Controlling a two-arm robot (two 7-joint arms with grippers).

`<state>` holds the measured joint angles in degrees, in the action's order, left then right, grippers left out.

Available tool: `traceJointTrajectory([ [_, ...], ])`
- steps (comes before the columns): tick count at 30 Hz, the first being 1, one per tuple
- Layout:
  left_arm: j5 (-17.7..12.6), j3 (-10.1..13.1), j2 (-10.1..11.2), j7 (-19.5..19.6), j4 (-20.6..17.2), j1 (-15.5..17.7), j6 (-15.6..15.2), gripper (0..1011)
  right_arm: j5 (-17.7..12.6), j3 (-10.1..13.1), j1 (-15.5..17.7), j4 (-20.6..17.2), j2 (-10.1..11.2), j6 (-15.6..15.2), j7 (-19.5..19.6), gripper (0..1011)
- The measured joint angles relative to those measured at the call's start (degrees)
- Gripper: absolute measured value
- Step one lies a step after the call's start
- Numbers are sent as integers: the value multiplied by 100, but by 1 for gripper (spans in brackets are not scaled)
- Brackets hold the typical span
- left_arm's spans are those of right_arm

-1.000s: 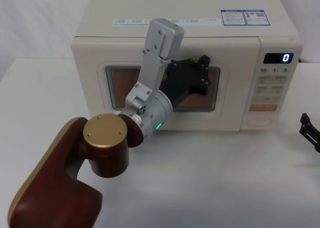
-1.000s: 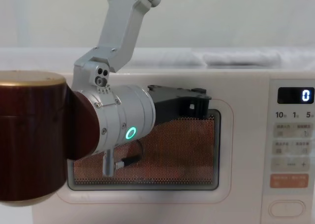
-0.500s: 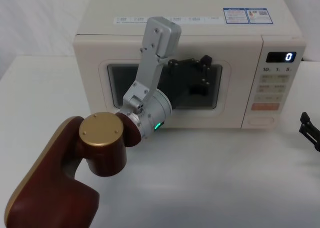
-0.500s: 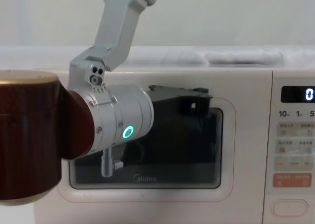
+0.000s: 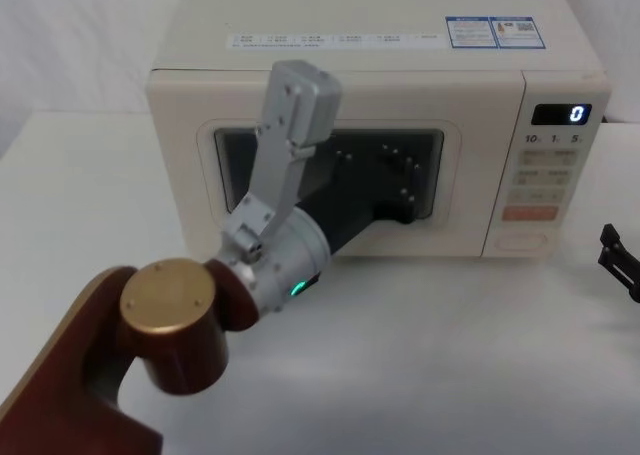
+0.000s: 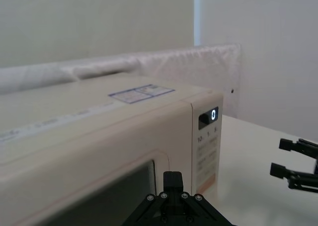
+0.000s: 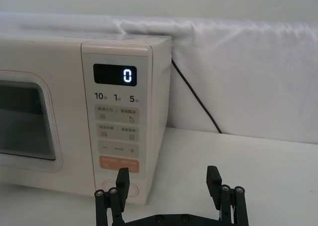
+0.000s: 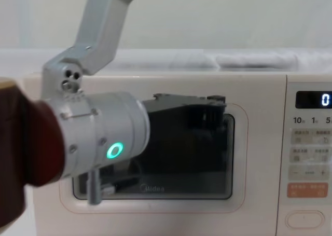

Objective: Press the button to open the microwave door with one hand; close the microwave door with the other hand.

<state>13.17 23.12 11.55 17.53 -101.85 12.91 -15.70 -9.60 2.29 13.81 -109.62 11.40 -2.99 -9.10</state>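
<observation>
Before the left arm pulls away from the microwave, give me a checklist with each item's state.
1. Microwave door flush with the front: ok.
2. Inside light off, window dark: ok.
3. Left gripper in front of the window; touching the door: cannot tell.
4. Right gripper open, low on the table, apart from the button: ok.
5. Display reads 0: ok.

The display (image 7: 115, 74) on the keypad panel (image 7: 117, 121) reads "0", glowing white on black, up beyond the right gripper (image 7: 169, 198). Just under it stand "10", "1" and "5". On the door (image 8: 155, 210), low on the window glass behind the left gripper (image 8: 215, 109), sits "Midea" (image 8: 153, 189). The top stickers' (image 5: 495, 31) print is too small to read.
</observation>
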Motion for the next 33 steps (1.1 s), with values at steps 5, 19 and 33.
traceJointTrajectory([
  [5, 221, -99, 169, -22, -268, -328, 10, 0, 0, 0, 0, 0, 0, 0, 0, 1002],
  [19, 509, -534, 613, -364, -680, -1220, 435, 0, 0, 0, 0, 0, 0, 0, 0, 1002],
  [33, -225, -1370, 633, -1263, -609, -2030, 1258, 0, 0, 0, 0, 0, 0, 0, 0, 1002],
])
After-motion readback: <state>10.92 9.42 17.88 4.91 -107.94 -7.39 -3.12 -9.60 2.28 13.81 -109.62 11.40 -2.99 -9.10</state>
